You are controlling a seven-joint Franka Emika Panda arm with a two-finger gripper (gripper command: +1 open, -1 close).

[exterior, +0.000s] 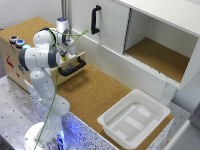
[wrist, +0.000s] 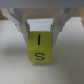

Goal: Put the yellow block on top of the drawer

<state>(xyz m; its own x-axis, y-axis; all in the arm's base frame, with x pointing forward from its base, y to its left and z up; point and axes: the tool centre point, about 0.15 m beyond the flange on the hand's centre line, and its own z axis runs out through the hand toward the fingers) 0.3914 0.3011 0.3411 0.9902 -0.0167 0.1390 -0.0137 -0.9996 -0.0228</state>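
The hand is seen in the wrist view pinching the yellow block: its two light-grey fingers are pressed against the block's opposite side faces, and the gap between them is filled by the block's width. The block is held by its upper part, with most of its body showing clear of the fingertips. Black marks are printed on the two visible yellow faces, a straight bar nearer the fingers and an S-like figure farther from them. The block looks nearly cubic, so a long axis cannot be told; its faces are squared with the fingers. Behind it only a blurred pale surface is seen.

In the exterior view, the hand is found in the upper left of the frame, largely hidden behind the white arm, and the yellow block is seen only as a small bright spot at it. This spot lies over the drawer, just above its pulled-out part with the black bar handle, and to the right of the coloured round buttons. The cork-brown tabletop stretches toward the lower right, where a white plastic tub is set.
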